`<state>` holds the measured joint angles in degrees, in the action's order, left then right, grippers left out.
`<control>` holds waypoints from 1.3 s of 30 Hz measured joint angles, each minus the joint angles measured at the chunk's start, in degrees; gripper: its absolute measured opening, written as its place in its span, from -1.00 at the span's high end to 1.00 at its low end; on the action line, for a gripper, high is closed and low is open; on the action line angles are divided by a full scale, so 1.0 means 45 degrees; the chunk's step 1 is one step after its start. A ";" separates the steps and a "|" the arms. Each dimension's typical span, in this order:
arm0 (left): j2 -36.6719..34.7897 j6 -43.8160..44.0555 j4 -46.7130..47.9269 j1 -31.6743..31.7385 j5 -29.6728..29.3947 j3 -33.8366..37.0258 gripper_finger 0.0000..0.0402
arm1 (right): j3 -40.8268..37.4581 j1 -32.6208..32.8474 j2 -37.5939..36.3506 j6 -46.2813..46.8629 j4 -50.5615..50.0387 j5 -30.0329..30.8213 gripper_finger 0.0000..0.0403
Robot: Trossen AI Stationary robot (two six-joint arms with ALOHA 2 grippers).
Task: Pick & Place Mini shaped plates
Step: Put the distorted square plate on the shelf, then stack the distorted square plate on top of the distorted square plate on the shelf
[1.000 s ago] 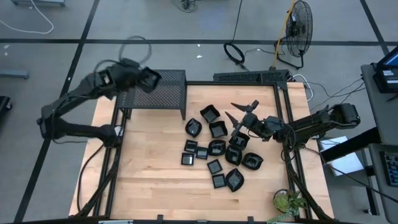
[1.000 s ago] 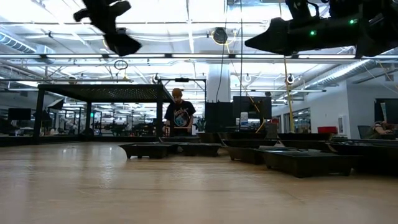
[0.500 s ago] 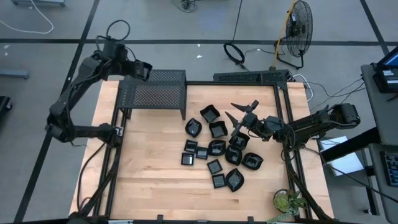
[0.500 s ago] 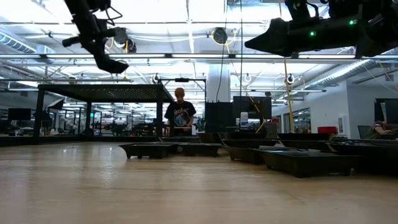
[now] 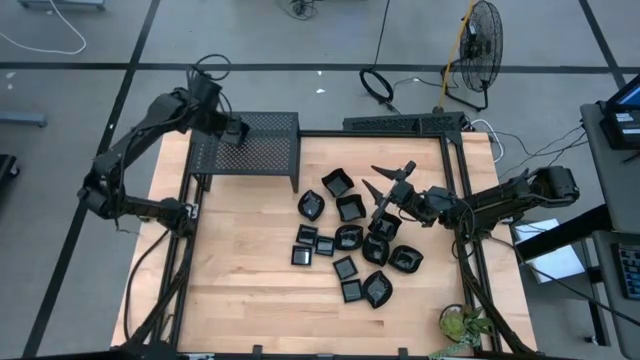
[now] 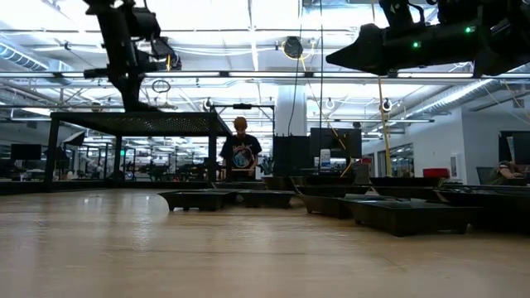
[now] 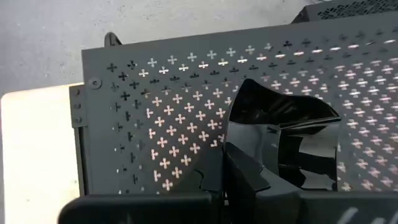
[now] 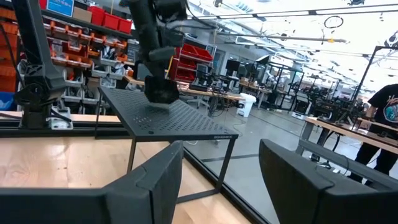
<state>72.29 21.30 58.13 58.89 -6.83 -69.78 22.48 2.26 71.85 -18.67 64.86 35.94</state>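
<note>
My left gripper (image 5: pixel 234 128) is shut on one mini shaped plate (image 7: pixel 283 146), a glossy black dish with flared walls. It holds the plate over the top of the black mesh rack (image 5: pixel 248 150), close above it; in the low view the left gripper (image 6: pixel 137 101) stands just over the rack's top (image 6: pixel 141 122). The other mini shaped plates (image 5: pixel 345 235) lie scattered on the wooden table right of the middle. My right gripper (image 5: pixel 372 178) hangs open above that cluster, holding nothing; its fingers (image 8: pixel 149 183) stand wide apart. My left gripper pinches the plate's wall on the side nearest the wrist (image 7: pixel 245 163) between its two fingers. The fingers slant steeply down from above. The plate sticks out beyond the fingertips, tilted, over the rack's perforated top (image 7: pixel 168 118); whether its underside touches the mesh, I cannot tell.
The rack stands on legs at the table's far left corner. A black frame (image 5: pixel 455 200) runs along the table's edges. A potted plant (image 5: pixel 462 325) sits at the near right corner. Bare wood lies at the near left. A person (image 6: pixel 240 153) stands in the room behind.
My left gripper, still shut on the plate, has come down from high above the table to just over the rack's top, while the wrist rolled. The right arm has kept still.
</note>
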 joint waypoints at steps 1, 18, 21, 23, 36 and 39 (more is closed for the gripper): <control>-0.0034 -0.0010 -0.0232 0.0005 0.0101 0.0160 0.97 | 0.0000 0.0000 0.0000 0.0008 0.0000 -0.0002 0.02; -0.0148 -0.0955 -0.0489 0.0076 0.0105 0.0637 0.88 | 0.0000 0.0000 0.0000 0.0022 -0.0103 0.0000 0.03; -0.0397 -0.1046 -0.0475 -0.0052 -0.0081 0.0637 0.75 | 0.0000 0.0000 0.0000 0.0013 -0.0104 0.0000 0.03; -0.0635 -0.1049 -0.0477 -0.0092 -0.0174 0.0642 0.62 | 0.0000 0.0000 0.0000 0.0008 -0.0107 -0.0001 0.03; -0.2242 -0.2912 -0.0975 -0.0814 0.2436 0.0642 0.08 | 0.0000 0.0015 0.0000 0.0012 -0.0603 0.0000 0.03; -0.2717 -0.3722 -0.1729 -0.1593 0.4065 0.0642 0.10 | 0.0028 -0.0038 0.0000 0.0586 -0.1123 0.0053 0.03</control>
<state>60.06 4.55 50.35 51.73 11.46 -66.89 22.61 2.09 71.85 -16.03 59.81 36.18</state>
